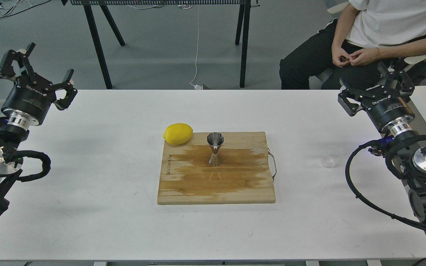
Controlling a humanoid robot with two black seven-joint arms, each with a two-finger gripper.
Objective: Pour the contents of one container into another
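Glass cup (pixel 331 156): stands upright on the white bench (pixel 87 207), right of the wooden board (pixel 216 184) and well clear of it, near the right arm. It is clear and hard to make out against the bench; whether it holds any liquid cannot be told.

Steel jigger (pixel 215 149): upright near the middle of the board, wide mouth up. A lemon (pixel 178 133) lies at the board's far left corner, apart from the jigger.

Left gripper (pixel 44 70): raised at the far left, jaws spread wide, nothing held. Right gripper (pixel 386 79): raised at the far right; seen dark against the seated person (pixel 364 33), its jaws are spread wide.

Handling assessment: the cup is judged light, rigid, smooth and breakable; a hard squeeze risks cracking, a weak one risks slipping. Recommended hold is across the side wall around mid-height, pouring lip turned toward the jigger. The jigger's narrow waist and small foot suggest it tips easily, so contact with it should be avoided.
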